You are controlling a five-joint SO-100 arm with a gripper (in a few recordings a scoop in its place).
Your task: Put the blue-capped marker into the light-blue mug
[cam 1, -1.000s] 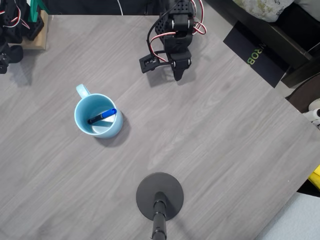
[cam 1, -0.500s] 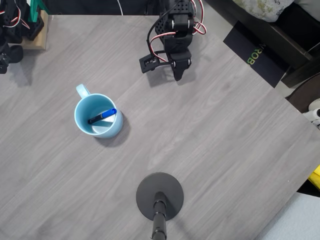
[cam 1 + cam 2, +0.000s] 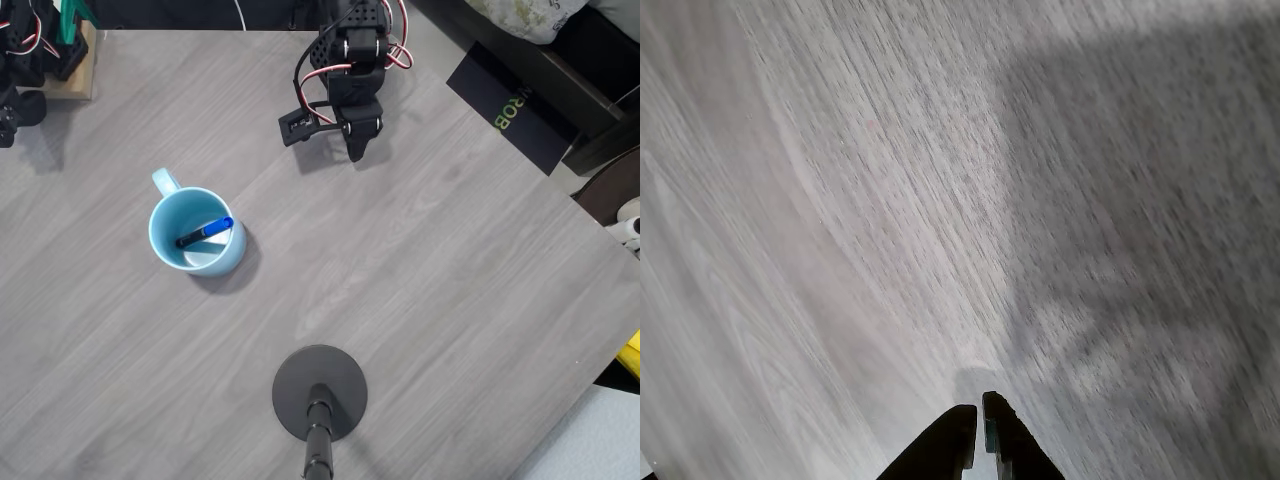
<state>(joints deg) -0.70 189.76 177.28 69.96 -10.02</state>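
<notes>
Over the last second I see no change at all in the overhead view: the arm has stayed folded at the far edge of the bench point(image 3: 420, 300), and the hand point(image 3: 356, 150) sits at the same place, well apart from the light-blue mug point(image 3: 196, 231). The blue-capped marker point(image 3: 205, 233) lies inside the mug as before, leaning across the pale inside with the blue cap toward the right side of the picture and the dark barrel toward the left. In the wrist view the hand point(image 3: 977, 415) has its two fingertips point(image 3: 952, 425) almost together, with only a thin slit between them, and nothing is held there; under them is only the grey wood grain, close and a little blurred, so I cannot say surely if the tips touch the surface or only hang just above it. For me this stillness means the task is finished: the marker is in the mug, the hand is empty and drawn back, and no more move seems needed. The black round stand base point(image 3: 320, 392) at the near side stands well away from the mug and disturbs nothing.
</notes>
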